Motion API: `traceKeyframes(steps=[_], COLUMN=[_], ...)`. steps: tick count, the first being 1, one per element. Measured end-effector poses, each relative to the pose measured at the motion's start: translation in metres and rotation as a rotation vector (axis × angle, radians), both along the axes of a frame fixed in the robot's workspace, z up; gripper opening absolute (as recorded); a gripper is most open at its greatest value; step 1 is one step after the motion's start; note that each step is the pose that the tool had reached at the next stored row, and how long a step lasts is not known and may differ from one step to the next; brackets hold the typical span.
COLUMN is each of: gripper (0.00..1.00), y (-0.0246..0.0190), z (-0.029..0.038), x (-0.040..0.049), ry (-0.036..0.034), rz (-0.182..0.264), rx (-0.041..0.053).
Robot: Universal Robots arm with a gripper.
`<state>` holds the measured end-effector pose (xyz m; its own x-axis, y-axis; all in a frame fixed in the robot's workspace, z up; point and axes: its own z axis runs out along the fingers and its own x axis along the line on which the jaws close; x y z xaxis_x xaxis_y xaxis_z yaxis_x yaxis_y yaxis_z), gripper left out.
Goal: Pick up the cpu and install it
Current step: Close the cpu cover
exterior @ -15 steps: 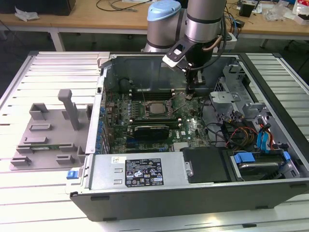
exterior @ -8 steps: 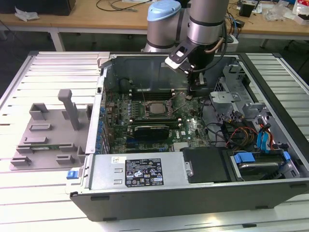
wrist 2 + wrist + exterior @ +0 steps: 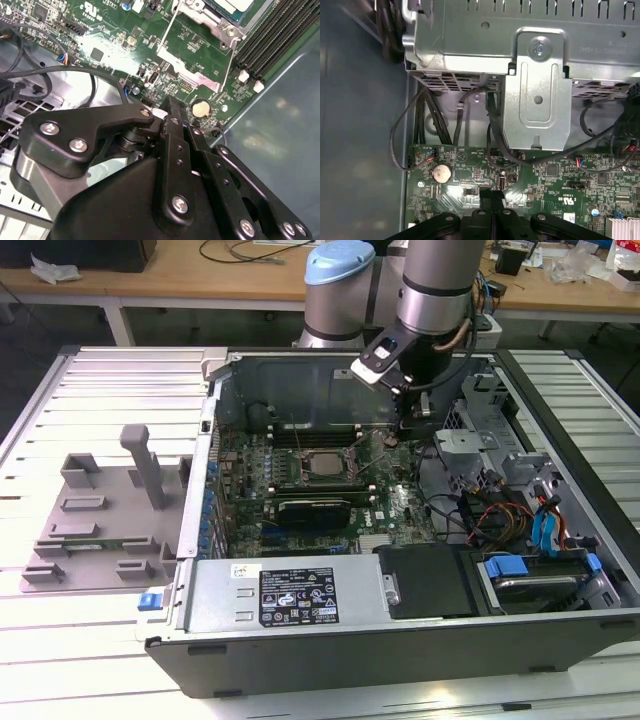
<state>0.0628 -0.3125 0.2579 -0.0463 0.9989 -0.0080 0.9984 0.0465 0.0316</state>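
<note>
The cpu (image 3: 322, 462), a small square chip with a pale silver top, lies in the socket on the green motherboard (image 3: 390, 510) inside the open computer case. The second wrist view catches a corner of the cpu (image 3: 234, 5), with the socket's shiny metal plate (image 3: 192, 75) swung open beside it. My gripper (image 3: 400, 428) hangs over the board to the exterior view's right of the socket, apart from the chip. Its black fingers (image 3: 492, 200) are pressed together, shut on nothing, and in the second wrist view the gripper (image 3: 170, 107) sits near a round coin battery (image 3: 201, 107).
A grey plastic tray (image 3: 100, 510) with raised blocks lies outside the case on the exterior view's left. A white-labelled box (image 3: 290, 595) fills the case's near side. A metal drive cage (image 3: 535, 90) and black cables (image 3: 445, 125) crowd the space beside my gripper. Memory slots (image 3: 270, 45) flank the socket.
</note>
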Motion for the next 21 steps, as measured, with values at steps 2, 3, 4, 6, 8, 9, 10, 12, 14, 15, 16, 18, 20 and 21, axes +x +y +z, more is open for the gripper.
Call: traceKeyframes(steps=[2,3,4,6,8,9,10,12,14,15,16,18,20,21], gripper=[0.11,0.11,0.11,0.11,0.11,0.11,0.11,0.11,0.11,0.11,0.11,0.11,0.11,0.11], y=[0.0000,0.0000,0.0000,0.0000,0.0000,0.0000,0.0000,0.0000,0.0000,0.0000,0.0000,0.0000,0.0000,0.0000], z=[-0.0065,-0.0081,-0.0089,-0.0091,-0.0091,-0.0092,-0.0093,-0.0093,-0.0093,-0.0093,-0.0093,-0.0093,-0.0093,-0.0093], x=[0.0000,0.0000,0.0000,0.0000,-0.0002,-0.0009,-0.0019,-0.0045,-0.0055,-0.0056,-0.0056,-0.0059,-0.0104,-0.0134], ry=[0.0028,0.0034,0.0037,0.0036,0.0036,0.0036,0.0036,0.0036,0.0036,0.0036,0.0036,0.0036,0.0036,0.0036], rz=[0.000,0.000,0.000,0.000,0.000,0.000,0.000,0.000,0.000,0.000,0.000,0.000,0.000,0.000], rx=[-0.0006,-0.0007,-0.0009,-0.0008,-0.0007,-0.0006,-0.0005,-0.0007,-0.0007,-0.0007,-0.0007,-0.0007,-0.0003,0.0002])
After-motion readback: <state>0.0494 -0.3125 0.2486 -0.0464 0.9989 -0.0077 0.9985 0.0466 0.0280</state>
